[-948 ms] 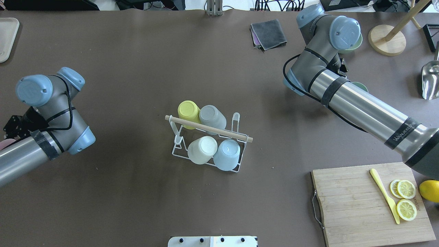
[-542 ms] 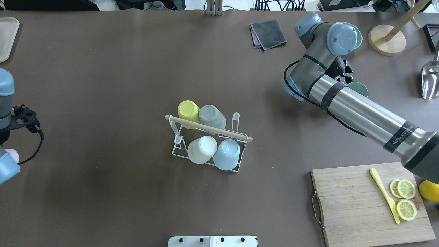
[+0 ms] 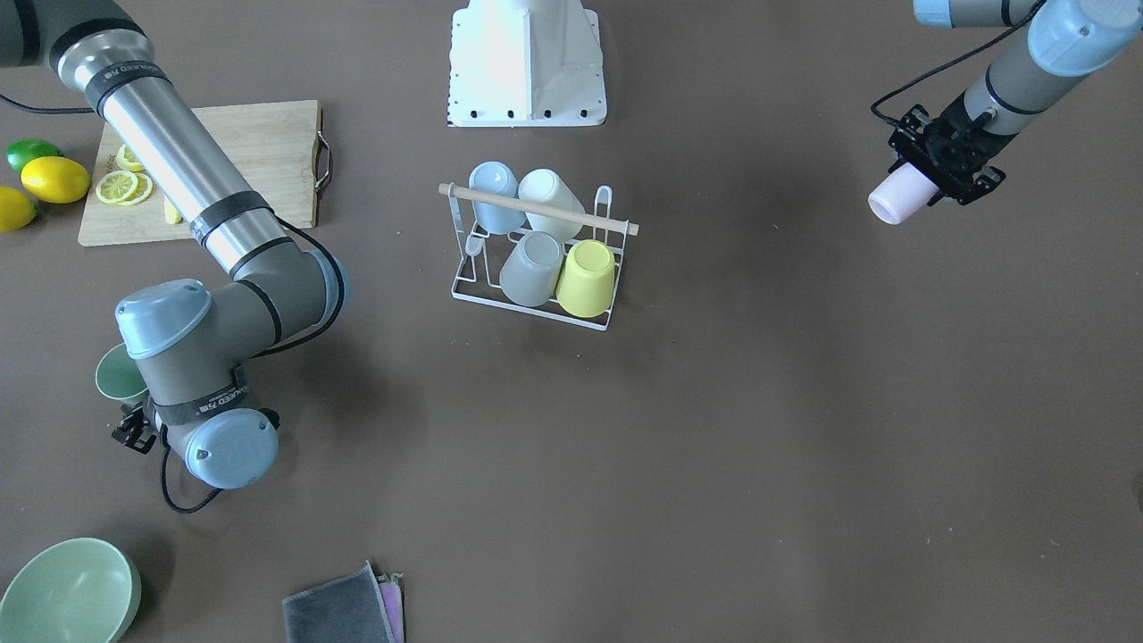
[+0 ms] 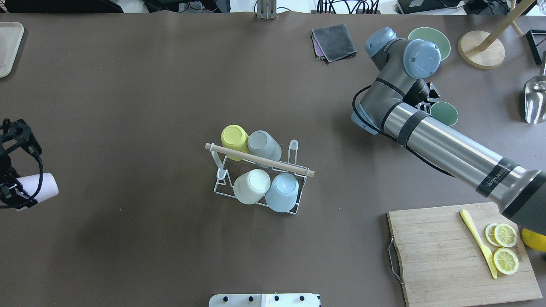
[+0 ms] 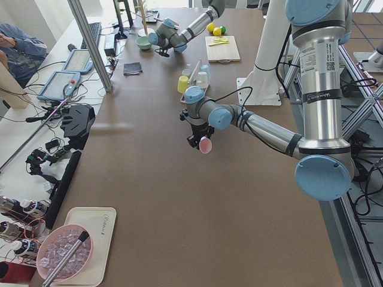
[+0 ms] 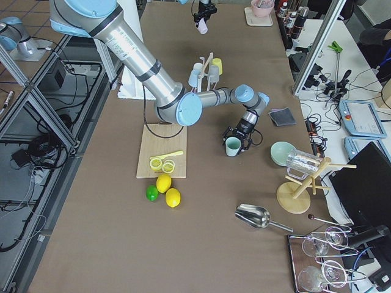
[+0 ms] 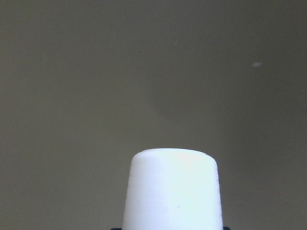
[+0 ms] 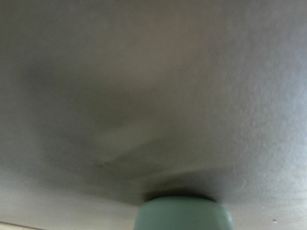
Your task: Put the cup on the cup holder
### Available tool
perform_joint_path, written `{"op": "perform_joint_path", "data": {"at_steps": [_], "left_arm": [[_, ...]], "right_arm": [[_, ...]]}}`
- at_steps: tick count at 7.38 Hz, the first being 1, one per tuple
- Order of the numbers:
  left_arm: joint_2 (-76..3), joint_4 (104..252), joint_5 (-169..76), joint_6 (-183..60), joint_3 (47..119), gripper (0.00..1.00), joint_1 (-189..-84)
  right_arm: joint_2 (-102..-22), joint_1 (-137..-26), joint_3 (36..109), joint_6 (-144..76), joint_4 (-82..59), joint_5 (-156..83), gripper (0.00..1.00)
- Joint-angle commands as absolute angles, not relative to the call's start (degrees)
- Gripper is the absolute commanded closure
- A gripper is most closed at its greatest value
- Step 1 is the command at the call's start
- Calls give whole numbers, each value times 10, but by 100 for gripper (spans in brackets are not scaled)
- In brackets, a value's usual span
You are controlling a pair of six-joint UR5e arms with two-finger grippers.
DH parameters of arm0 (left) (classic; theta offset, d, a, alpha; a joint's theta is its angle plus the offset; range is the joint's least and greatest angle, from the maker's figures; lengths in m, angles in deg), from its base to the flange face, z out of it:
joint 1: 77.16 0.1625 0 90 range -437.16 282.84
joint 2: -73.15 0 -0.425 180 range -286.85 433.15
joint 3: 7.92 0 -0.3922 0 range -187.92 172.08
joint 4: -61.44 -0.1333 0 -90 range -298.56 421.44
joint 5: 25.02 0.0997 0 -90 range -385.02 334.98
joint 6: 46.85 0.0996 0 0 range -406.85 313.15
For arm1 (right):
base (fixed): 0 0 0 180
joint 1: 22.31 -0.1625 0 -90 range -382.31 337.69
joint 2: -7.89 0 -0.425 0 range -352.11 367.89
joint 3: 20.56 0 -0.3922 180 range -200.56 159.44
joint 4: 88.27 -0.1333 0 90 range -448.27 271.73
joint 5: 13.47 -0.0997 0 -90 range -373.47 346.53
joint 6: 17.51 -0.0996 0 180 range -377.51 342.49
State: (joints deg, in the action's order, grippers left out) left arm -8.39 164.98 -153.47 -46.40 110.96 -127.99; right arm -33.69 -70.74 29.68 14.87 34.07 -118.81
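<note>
Overhead exterior view: cup holder (image 4: 290, 167) stands upright mid-surface (image 4: 128, 85), wooden rod across its top.
- Four cups sit mouth-down on its prongs: yellow cup (image 4: 234, 137) and grey cup (image 4: 264, 145) in the far row, white cup (image 4: 251, 186) and blue cup (image 4: 282, 192) in the near row.
- Two wire prongs look bare, one toward each end of the rod.

Pink cup (image 3: 897, 198): in the left claw (image 3: 929, 179), which is closed on its mouth end.
- The base points away from the wrist.
- It is carried clear of the surface at the left edge, well apart from the holder.

Green cup (image 4: 443, 114): at the right claw (image 4: 428, 102), which is still open.
- Its mouth faces the overhead camera.
- It is resting on the surface.
- It is well apart from the holder, near a green bowl (image 4: 439, 36) and a folded cloth (image 4: 335, 40).

Chopping board (image 4: 435, 256) with lemon slices lies at the near right, uninvolved.

Progress, as judged:
- Four places filled, two apparently free, so about two-thirds done.
- Of the remaining cups only the pink one is in hand, and neither is near the holder.
- Left to do: grip the green cup, bring each across, turn it mouth-down, seat it on a bare prong, let go.
</note>
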Motion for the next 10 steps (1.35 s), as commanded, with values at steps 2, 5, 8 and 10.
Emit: {"op": "perform_joint_path", "data": {"at_steps": [2, 5, 8, 10], "left_arm": [[-75, 2062, -1532, -621, 1074, 83, -1259], [-76, 2388, -1248, -725, 1030, 82, -1159], [-84, 2485, -954, -733, 1017, 87, -949], [-101, 2488, -826, -721, 1024, 87, -840]], "right_arm": [[-340, -709, 293, 151, 339, -1183, 96], [-333, -762, 300, 209, 370, -1193, 100], [-332, -807, 453, 261, 505, -1238, 100], [-331, -825, 533, 255, 517, -1292, 100]]}}
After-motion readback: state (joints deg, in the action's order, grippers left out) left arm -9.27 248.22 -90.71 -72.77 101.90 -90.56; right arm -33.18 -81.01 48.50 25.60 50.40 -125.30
